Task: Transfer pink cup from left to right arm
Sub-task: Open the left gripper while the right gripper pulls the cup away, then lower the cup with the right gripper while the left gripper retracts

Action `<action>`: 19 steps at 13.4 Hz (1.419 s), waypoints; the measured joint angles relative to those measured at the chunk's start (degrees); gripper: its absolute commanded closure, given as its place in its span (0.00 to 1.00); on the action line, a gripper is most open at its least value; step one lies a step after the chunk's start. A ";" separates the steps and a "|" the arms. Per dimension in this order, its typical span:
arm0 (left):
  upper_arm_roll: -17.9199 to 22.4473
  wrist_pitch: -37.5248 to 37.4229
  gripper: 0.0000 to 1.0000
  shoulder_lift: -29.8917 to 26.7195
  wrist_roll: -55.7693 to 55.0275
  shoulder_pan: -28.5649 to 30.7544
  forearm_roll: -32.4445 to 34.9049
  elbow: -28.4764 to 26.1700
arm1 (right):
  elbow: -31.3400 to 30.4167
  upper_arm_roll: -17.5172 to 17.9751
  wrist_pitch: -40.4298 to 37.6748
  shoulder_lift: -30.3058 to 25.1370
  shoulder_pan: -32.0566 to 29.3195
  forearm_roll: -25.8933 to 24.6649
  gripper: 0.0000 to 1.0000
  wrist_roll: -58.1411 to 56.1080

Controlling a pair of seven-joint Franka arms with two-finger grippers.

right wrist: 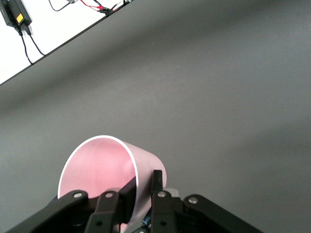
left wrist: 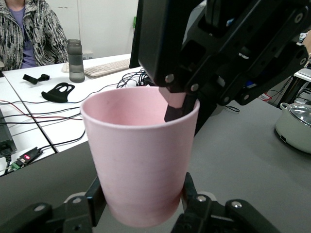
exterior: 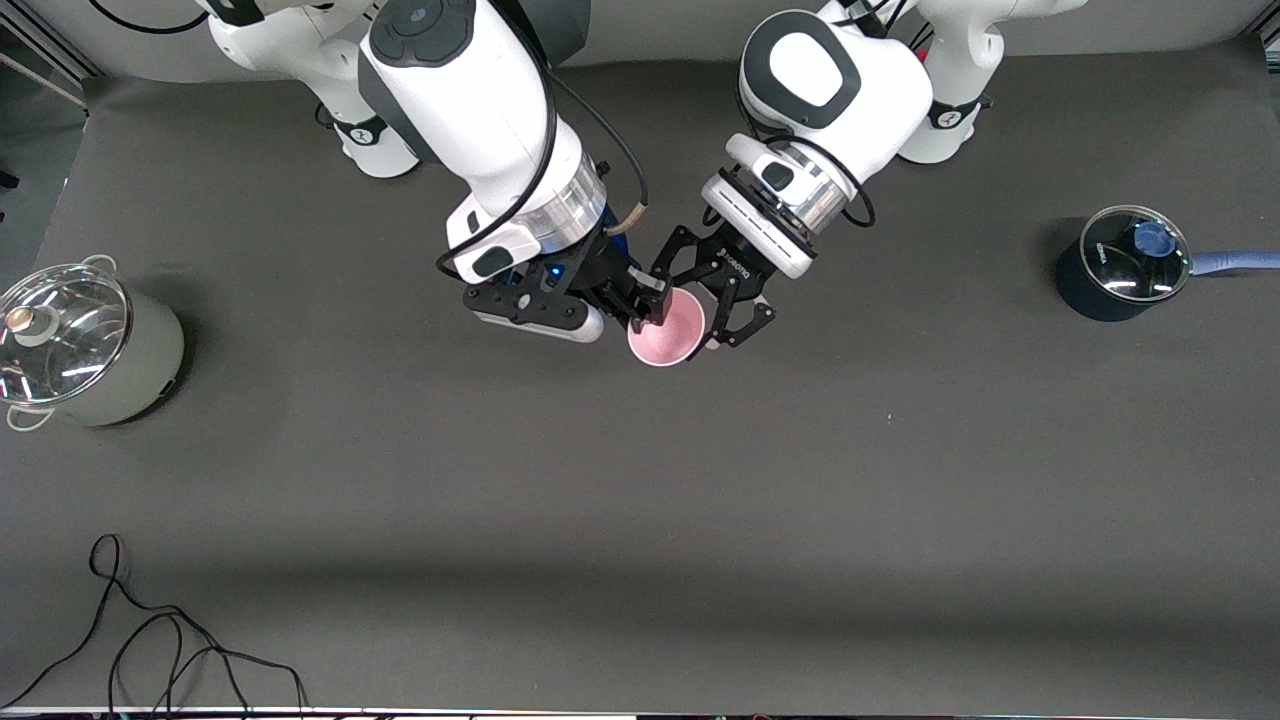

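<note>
The pink cup (exterior: 668,330) hangs in the air over the middle of the table, tilted, with its mouth toward the front camera. My left gripper (exterior: 703,318), the black skeletal claw, is shut on the cup's lower body; the left wrist view shows its fingers pressed on both sides of the cup (left wrist: 141,155) near the base, with that gripper (left wrist: 141,195) low in the picture. My right gripper (exterior: 645,312) pinches the cup's rim, one finger inside and one outside. The right wrist view shows this grip (right wrist: 144,186) on the cup wall (right wrist: 97,167). It also shows in the left wrist view (left wrist: 177,104).
A pale-green pot with a glass lid (exterior: 80,345) stands at the right arm's end of the table, also in the left wrist view (left wrist: 296,124). A dark saucepan with a glass lid and blue handle (exterior: 1125,262) stands at the left arm's end. Black cables (exterior: 150,640) lie near the front edge.
</note>
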 measured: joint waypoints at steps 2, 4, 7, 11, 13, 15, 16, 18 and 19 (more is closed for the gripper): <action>0.03 0.06 0.23 0.08 -0.06 0.01 -0.02 0.15 | 0.07 -0.04 -0.16 0.00 -0.03 -0.03 1.00 -1.06; 0.15 0.24 0.01 0.14 -0.37 0.03 -0.08 0.42 | 0.08 -0.69 -0.18 0.03 -0.31 -0.43 1.00 -2.50; 0.15 0.26 0.01 0.28 -0.44 0.03 -0.10 0.67 | 0.08 -0.88 -0.18 0.04 -1.04 -0.44 1.00 -3.13; 0.32 0.34 0.01 0.34 -0.64 0.17 -0.11 0.75 | 0.33 -1.38 -2.73 -0.05 -1.71 -0.54 1.00 -6.90; 0.63 0.52 0.01 0.44 -0.73 1.09 -0.11 0.74 | 1.07 -1.57 -7.49 -1.17 -4.74 -0.56 1.00 -13.21; 0.88 0.48 0.00 0.49 -0.74 3.62 -0.08 0.76 | 1.79 -1.61 -13.22 -4.00 -9.68 -0.52 1.00 -20.56; 0.90 -0.17 0.00 0.50 -0.74 5.74 0.08 0.77 | 1.66 -1.64 -16.81 -5.81 -12.07 -0.49 1.00 -24.52; 0.96 -6.43 0.00 0.51 -0.70 11.71 0.81 0.68 | -0.61 -1.69 -21.80 -8.94 -16.05 -0.47 1.00 -31.08; 1.03 -10.80 0.00 0.54 -0.63 15.18 1.40 0.46 | -3.20 -1.79 -22.39 -10.32 -17.81 -0.49 1.00 -33.73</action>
